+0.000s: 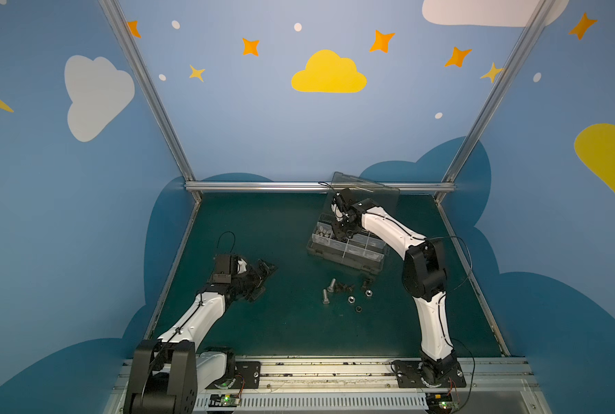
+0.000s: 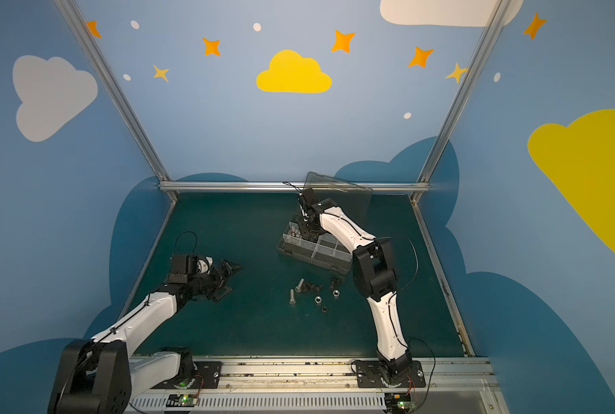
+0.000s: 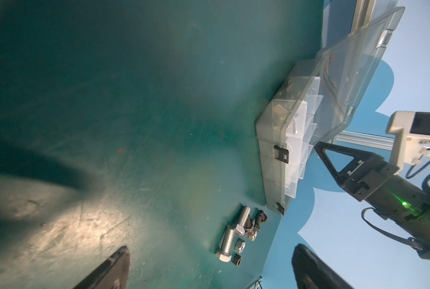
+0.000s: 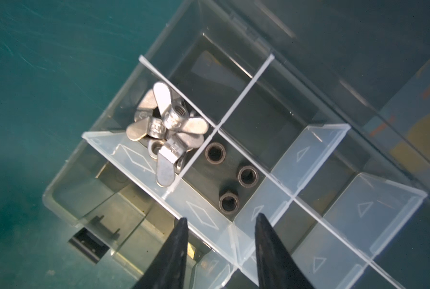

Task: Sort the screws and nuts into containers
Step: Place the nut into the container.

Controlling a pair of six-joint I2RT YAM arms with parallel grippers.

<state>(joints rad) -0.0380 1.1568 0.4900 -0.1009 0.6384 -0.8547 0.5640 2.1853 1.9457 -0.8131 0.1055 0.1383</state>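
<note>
Right jaws are being held part-open, empty, over the box (image 1: 342, 256) compartment containing black nuts (image 4: 248, 176). Left jaws are being held wide above the surface (image 1: 263, 322). Loose screws (image 1: 332, 285) and loose nuts (image 1: 351, 298) are lying near the box.

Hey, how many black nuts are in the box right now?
3 black nuts, all in the compartment beside the wing pieces: one by the divider, one mid-compartment, one nearest the right gripper. Other compartments are partly out of view.
</note>
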